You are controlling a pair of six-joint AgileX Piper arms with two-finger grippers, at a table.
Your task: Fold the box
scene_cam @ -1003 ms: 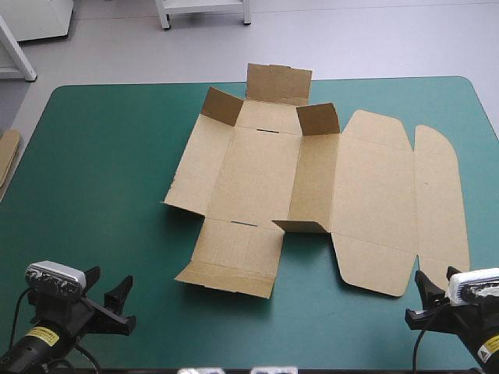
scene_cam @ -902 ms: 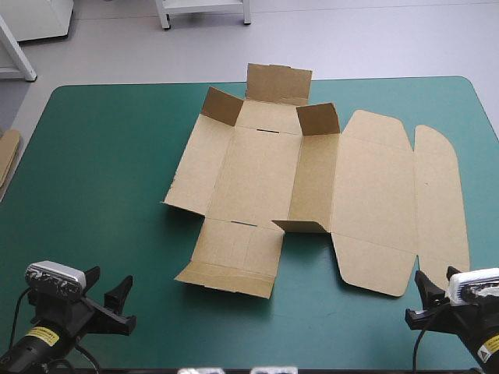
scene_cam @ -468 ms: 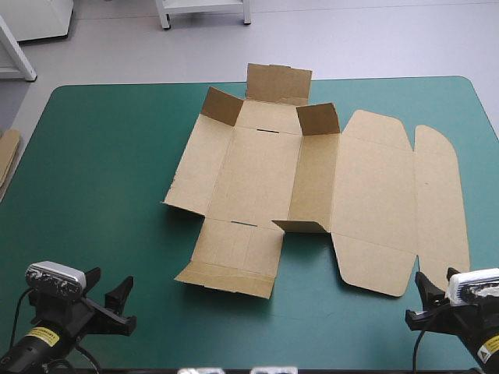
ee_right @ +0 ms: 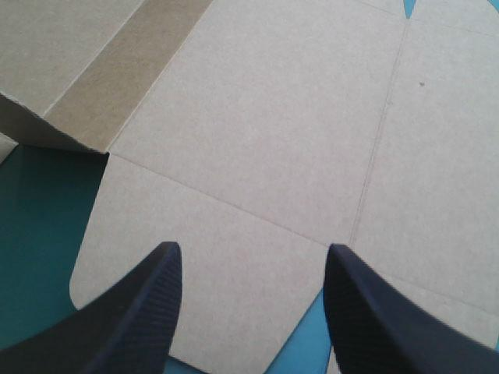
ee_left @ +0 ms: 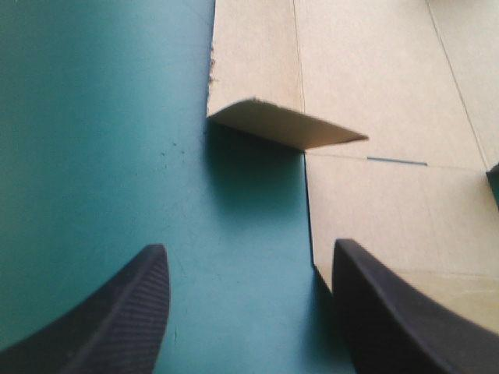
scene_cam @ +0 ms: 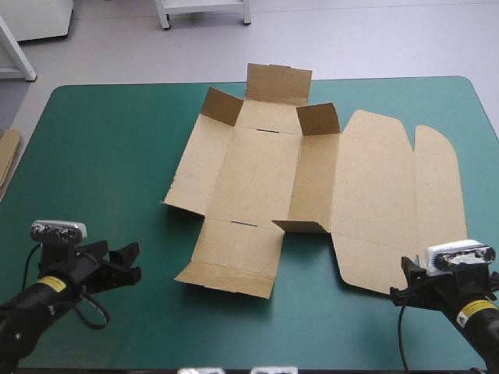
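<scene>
Left gripper advanced beside box, spread, empty, right gripper likewise, over box edge

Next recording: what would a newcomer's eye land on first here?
The brown box lies mostly flat in the middle of the teal-green table, a few small flaps raised. By its near edge, the left gripper and right gripper stand open, each aimed at the box, holding nothing.

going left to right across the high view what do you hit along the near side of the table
spare board at the table's left edge → left gripper → box's near flap → right gripper
</scene>
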